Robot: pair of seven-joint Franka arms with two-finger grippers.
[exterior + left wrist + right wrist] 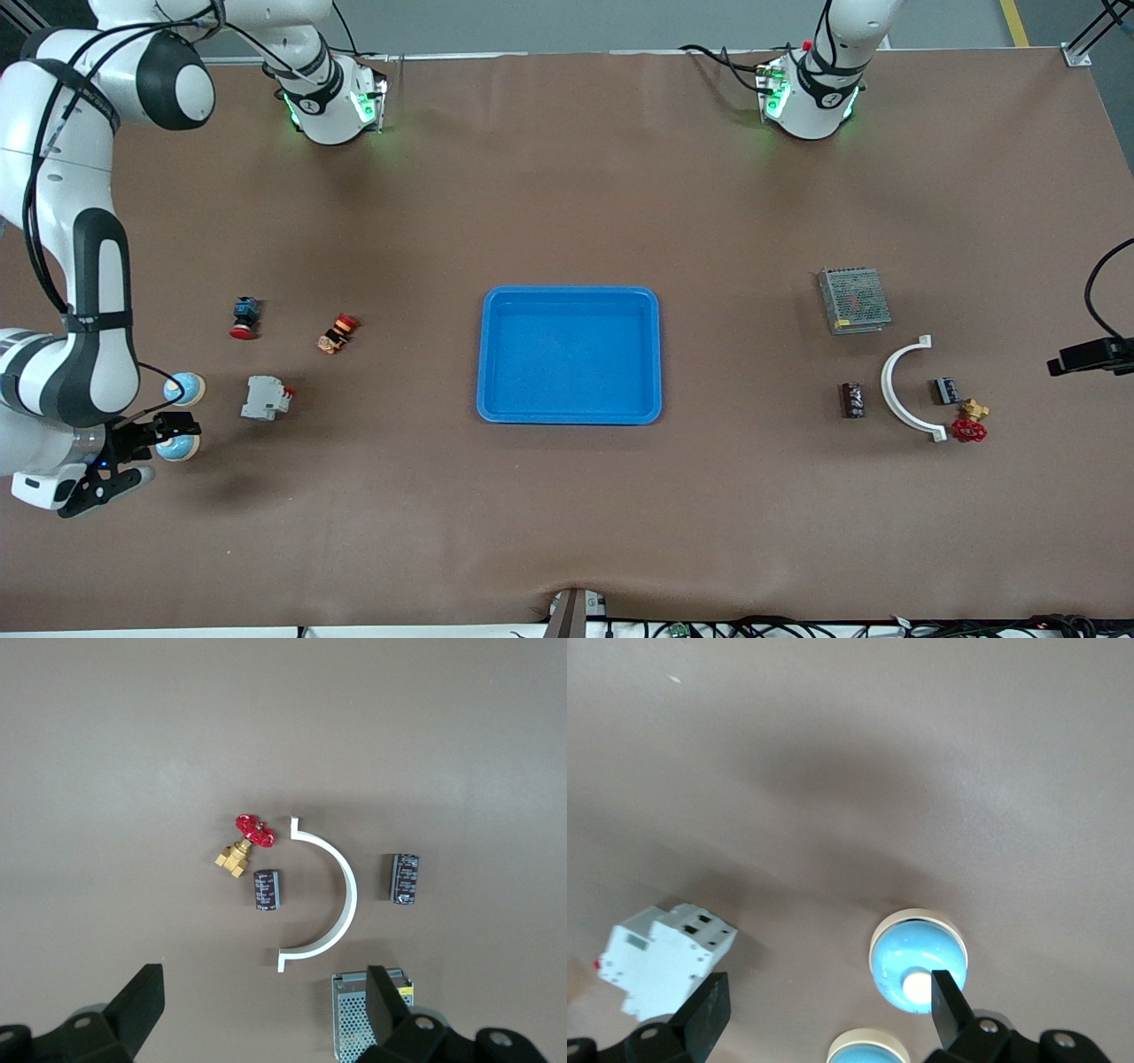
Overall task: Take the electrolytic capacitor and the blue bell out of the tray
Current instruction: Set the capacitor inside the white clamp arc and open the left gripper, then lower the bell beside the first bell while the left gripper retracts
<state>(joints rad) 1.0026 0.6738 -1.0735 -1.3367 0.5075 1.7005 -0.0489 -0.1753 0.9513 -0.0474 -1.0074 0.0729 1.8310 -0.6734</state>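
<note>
The blue tray [485,354] sits mid-worktop [567,514] with nothing in it.

From the tray toward the right arm's end lie two blue bells. The far bell [184,388] and the near bell [181,448] sit just apart, both about as near the front camera as the tray's nearer rim. The right end effector [159,434] hangs low over the near bell, released, its fingers [709,1005] spread and gripping nothing. Between the bells and the tray rest a white breaker [264,399], a red-capped button [244,317] and an orange button [337,332].

From the tray toward the left arm's end lies a second group. The outer capacitor [852,400] lies on the tray side of a white arc [893,390], against the arc's bulge but apart from it. The inner capacitor [948,390] lies in the arc's hollow, just beside a brass valve [971,422] with a red wheel. A mesh power supply [854,300] sits farther from the front camera than these. The left end effector [266,972] hovers high over this group, released, its fingers [137,1005] wide apart and gripping nothing.
</note>
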